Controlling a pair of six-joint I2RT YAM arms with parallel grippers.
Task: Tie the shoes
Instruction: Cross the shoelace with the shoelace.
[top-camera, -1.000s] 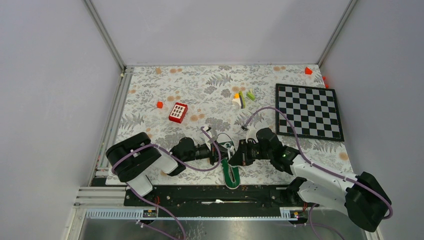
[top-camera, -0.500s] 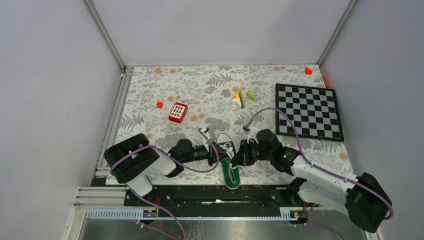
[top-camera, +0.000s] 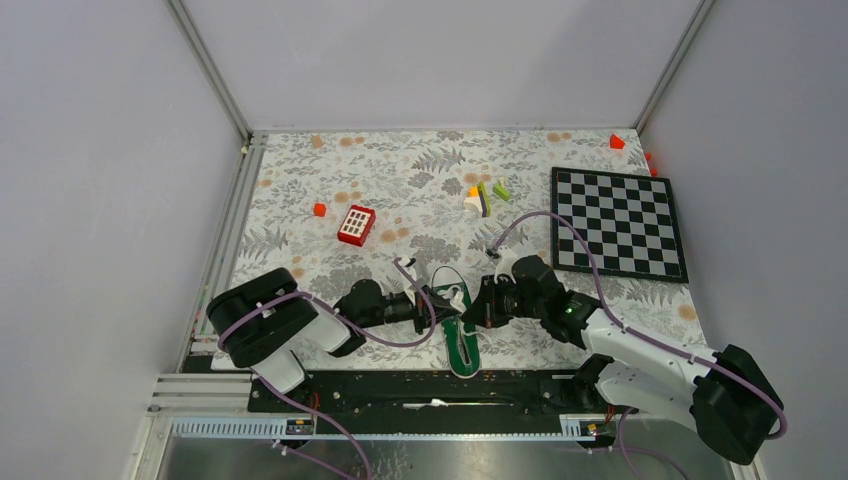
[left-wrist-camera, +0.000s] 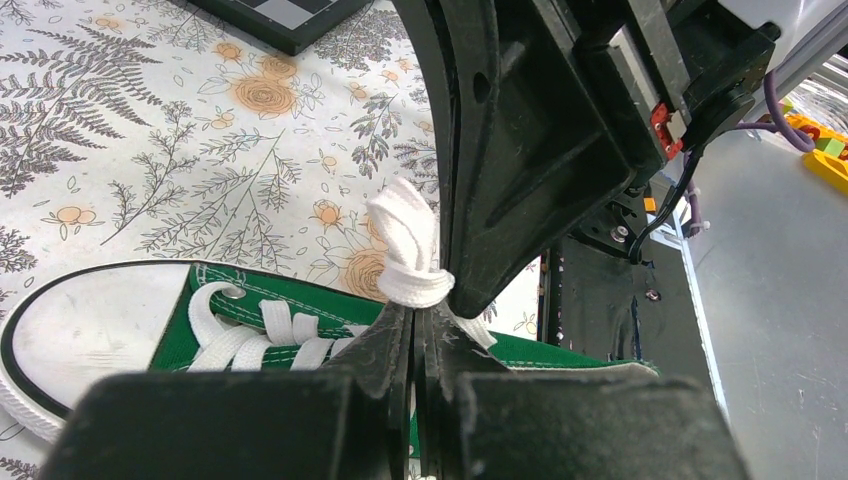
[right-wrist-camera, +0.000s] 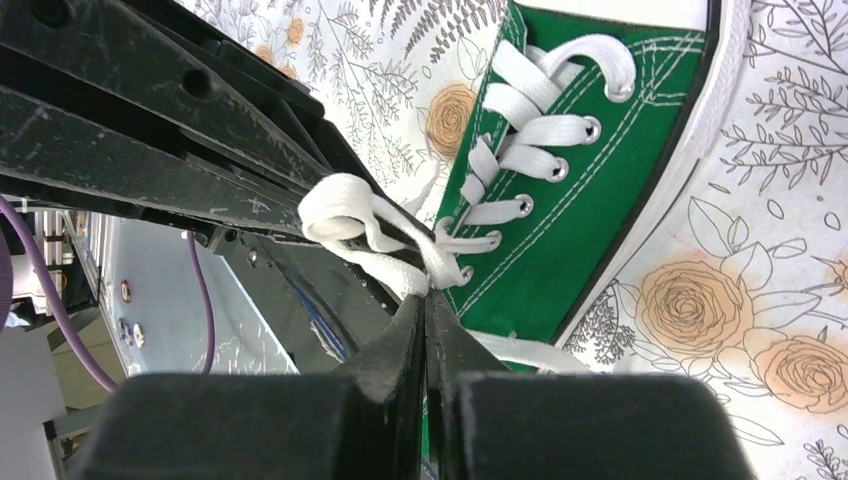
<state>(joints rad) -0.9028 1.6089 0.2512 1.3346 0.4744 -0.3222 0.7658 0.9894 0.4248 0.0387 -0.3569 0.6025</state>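
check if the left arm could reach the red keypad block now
Probably not yet: the way to the red block looks free, but the left tool is shut on the lace.

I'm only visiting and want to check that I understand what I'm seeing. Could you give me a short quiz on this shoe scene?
1. True or false: the left claw and the right claw are each shut on the white laces.
2. In the overhead view, which thing lies to the right of the sneaker? A) a chessboard B) a plate C) a book
3. Fill in: the sneaker's canvas is ____.
Key: 1 true; 2 A; 3 green.
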